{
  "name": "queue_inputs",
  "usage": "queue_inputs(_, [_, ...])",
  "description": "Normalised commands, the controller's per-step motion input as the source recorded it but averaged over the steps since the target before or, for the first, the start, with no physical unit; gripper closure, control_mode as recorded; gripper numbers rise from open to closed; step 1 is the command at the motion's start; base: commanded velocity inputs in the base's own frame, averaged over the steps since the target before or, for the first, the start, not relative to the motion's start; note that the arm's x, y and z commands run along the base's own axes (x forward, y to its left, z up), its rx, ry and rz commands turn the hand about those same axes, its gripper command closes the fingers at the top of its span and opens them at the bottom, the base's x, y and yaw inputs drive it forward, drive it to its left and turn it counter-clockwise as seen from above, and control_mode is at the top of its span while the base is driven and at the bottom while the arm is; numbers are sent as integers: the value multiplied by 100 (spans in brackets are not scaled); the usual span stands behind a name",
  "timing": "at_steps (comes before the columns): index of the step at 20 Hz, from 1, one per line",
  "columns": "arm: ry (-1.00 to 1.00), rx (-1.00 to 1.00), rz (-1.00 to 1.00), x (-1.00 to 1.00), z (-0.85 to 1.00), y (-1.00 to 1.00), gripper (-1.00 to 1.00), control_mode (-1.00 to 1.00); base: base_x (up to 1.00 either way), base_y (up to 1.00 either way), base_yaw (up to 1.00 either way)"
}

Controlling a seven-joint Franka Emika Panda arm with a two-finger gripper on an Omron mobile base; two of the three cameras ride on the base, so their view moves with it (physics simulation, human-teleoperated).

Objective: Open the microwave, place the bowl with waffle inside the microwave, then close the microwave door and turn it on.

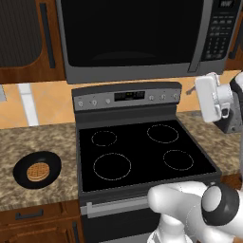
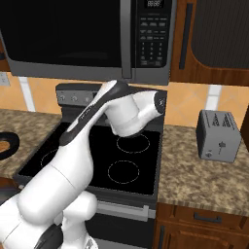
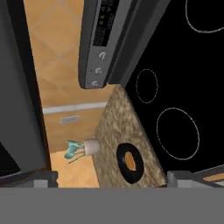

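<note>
We see a speckled brown stone counter [image 1: 42,140] running on both sides of a black stove [image 1: 142,152] with four burner rings, its grey control panel against an orange tiled wall [image 1: 47,102]. Above the stove hangs the microwave [image 1: 137,38], its microwave door [image 1: 128,31] flush with the frame, dark wooden cabinets [image 1: 28,40] flanking it. The bowl [image 1: 37,169] sits on the counter left of the stove, well apart from the arm, with the waffle [image 1: 38,172] lying inside it. A small grey toaster [image 2: 219,134] stands on the counter right of the stove. In the hand view a white pot with teal kitchen utensils [image 3: 85,148] stands on the counter beyond the bowl. The gripper [image 1: 192,91] is raised right of the stove below the microwave's keypad; we cannot tell how its fingers stand.
</note>
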Motion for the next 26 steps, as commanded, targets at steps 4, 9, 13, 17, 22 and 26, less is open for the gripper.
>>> queue_inputs(4, [-3,52,-16,30,22,-16,-100,-100,0,0,0])
queue_inputs(9, [-15,69,-15,38,10,-11,-100,-100,0,0,0])
queue_inputs(13, [0,68,-19,30,60,-25,-100,-100,0,0,0])
queue_inputs(17, [2,49,-16,20,60,-14,-100,-100,0,0,0])
queue_inputs(22, [-5,17,-4,-3,11,-26,-100,-100,0,0,0])
queue_inputs(26, [5,0,0,28,27,-2,-100,-100,0,0,0])
